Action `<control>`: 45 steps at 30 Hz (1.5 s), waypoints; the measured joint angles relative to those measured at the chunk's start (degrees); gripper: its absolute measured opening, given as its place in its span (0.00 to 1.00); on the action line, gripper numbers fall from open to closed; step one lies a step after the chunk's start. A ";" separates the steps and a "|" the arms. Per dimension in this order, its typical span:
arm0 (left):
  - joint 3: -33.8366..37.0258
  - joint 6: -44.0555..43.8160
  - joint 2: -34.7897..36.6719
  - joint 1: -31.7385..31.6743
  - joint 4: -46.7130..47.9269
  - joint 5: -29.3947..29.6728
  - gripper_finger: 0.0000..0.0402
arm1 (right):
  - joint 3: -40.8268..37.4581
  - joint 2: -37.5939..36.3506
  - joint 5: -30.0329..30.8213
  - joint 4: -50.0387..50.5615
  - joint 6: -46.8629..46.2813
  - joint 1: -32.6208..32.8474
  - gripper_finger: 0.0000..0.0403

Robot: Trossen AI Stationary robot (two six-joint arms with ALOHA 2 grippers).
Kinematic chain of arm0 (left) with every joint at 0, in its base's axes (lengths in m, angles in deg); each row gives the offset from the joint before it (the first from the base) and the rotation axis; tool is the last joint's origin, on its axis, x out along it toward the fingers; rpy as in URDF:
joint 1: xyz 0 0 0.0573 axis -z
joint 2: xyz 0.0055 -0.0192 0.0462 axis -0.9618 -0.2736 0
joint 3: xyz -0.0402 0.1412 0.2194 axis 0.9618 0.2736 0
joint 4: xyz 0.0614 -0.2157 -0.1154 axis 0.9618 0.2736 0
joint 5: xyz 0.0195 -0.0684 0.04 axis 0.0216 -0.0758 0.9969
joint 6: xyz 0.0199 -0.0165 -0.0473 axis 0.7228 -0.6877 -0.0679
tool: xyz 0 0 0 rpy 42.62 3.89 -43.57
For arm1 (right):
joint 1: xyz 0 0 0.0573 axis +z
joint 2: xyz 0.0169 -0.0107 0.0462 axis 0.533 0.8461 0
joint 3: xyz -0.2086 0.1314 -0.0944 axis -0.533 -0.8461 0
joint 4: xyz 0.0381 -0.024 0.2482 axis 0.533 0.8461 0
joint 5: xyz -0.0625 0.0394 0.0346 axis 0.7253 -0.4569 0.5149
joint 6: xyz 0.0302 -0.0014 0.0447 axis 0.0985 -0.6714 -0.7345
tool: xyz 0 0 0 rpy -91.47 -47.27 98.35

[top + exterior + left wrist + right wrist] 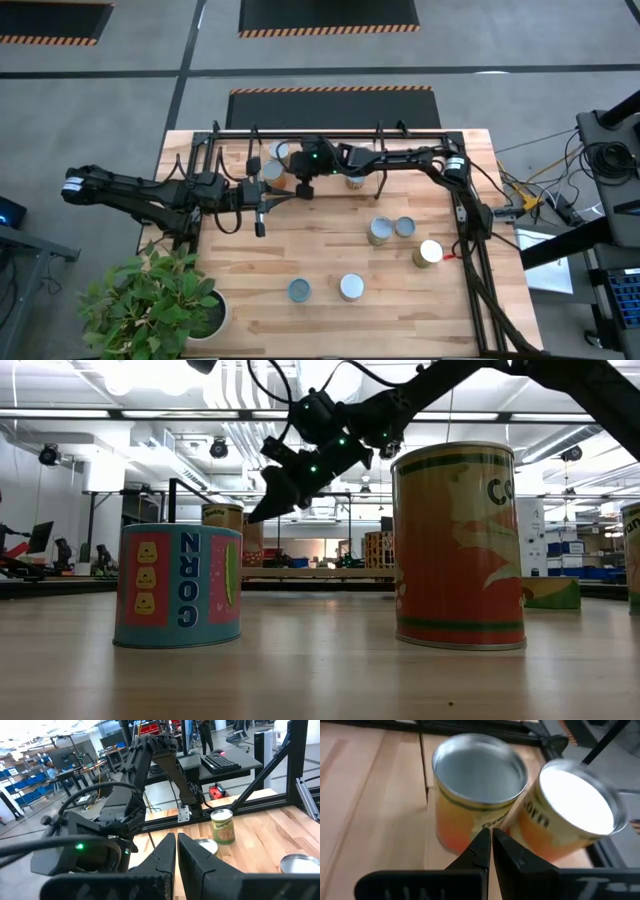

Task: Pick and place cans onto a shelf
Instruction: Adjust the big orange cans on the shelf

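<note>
**Desk:** Where do the two arms stand over the wooden table (300, 250)?

**Photographer:** From above, the left gripper (259, 229) hangs over bare boards left of centre, its fingers (167, 857) drawn narrow with only a slit between them, holding nothing. The right gripper (303, 190) reaches across from the right side to the far edge. Its wrist camera shows the fingers (480, 845) nearly together and empty, hovering just above two cans.

**Desk:** Which cans?

**Photographer:** A yellow-orange can (477, 790) with a silvery top, upright, and a second can (572, 815) pressed against it, tilted in that picture. In the overhead view they sit at the far left, by the shelf (330, 133) of thin black rods that runs along the table's far edge. Whether they rest on its board I cannot tell.

**Desk:** And the rest?

**Photographer:** Another can (354, 179) stands at the far edge right of the gripper. Two touching cans (390, 229) sit right of centre, with a bright-topped can (429, 252) just beyond them to the right. Near the front edge stand a blue-grey-topped can (299, 290) and a silvery-topped can (351, 287), a little apart. At table height the front pair show as a blue "CORN" tin (178, 586) and a tall orange tin (460, 546). A potted plant (150, 300) fills the near left corner.
</note>
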 joint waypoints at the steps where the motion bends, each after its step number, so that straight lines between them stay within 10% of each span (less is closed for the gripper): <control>1: 0.00 0.00 0.00 0.00 0.00 0.00 0.00 | 0.33 -0.03 0.92 0.48 0.29 0.01 0.02; 10: 0.00 0.00 0.00 -0.01 0.00 0.00 0.00 | 2.68 -0.52 10.61 6.87 4.93 -2.30 0.02; 45: 0.00 0.00 0.00 0.01 -0.47 0.00 0.00 | 2.49 4.31 1.99 -10.84 -1.17 -6.13 0.02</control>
